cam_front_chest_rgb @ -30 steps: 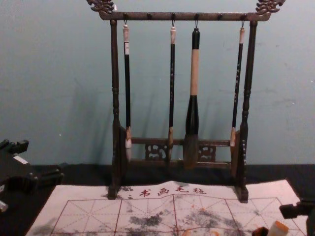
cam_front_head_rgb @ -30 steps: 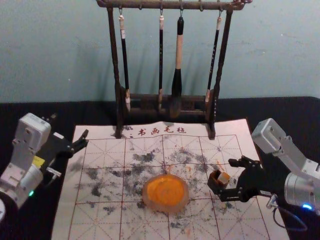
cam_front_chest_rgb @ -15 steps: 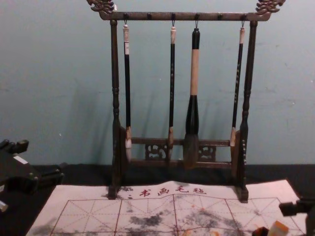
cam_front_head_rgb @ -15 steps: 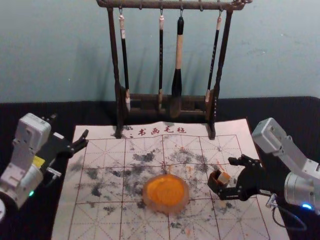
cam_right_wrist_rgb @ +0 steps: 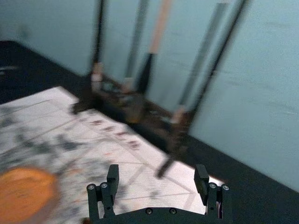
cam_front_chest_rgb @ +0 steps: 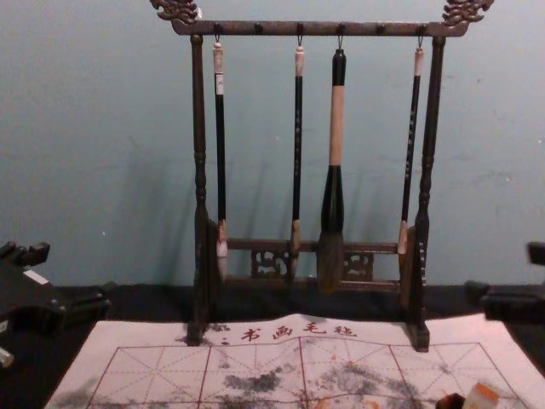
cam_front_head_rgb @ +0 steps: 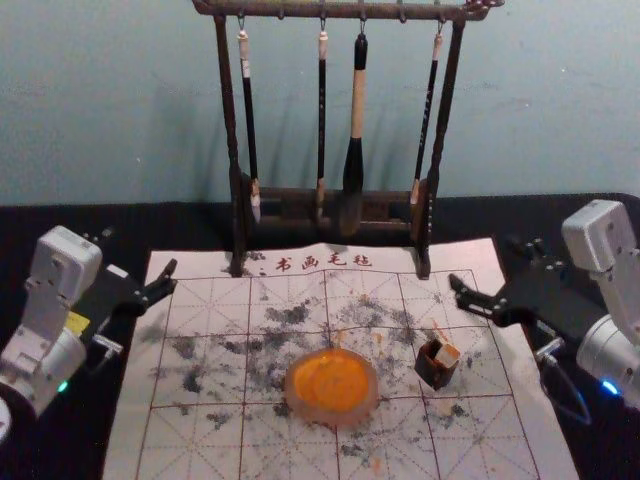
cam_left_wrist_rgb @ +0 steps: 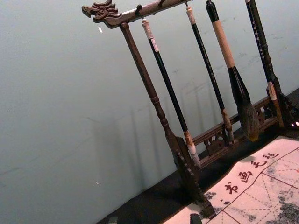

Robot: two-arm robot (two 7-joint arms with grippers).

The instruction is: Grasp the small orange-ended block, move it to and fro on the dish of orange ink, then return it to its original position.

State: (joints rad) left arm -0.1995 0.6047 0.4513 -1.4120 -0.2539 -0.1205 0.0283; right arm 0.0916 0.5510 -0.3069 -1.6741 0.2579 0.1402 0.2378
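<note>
Lower centre of head view: ink dish (cam_front_head_rgb: 332,387), strip of mat (cam_front_head_rgb: 205,440) between its rim and dark holder (cam_front_head_rgb: 433,372), right of centre, block (cam_front_head_rgb: 447,355) in it. Farther, at right, right gripper (cam_front_head_rgb: 487,264), jaws spread, empty; left gripper (cam_front_head_rgb: 140,252) idle at left, jaws apart. Since earlier: right has drawn off holder.

Dark brown carved wooden rack (cam_front_chest_rgb: 255,28) on far edge of white red-gridded mat (cam_front_head_rgb: 190,455), black counter (cam_front_head_rgb: 180,225) below. Rack holds three slim black brushes (cam_front_chest_rgb: 297,128), one thick black-and-tan brush (cam_front_chest_rgb: 336,128).
</note>
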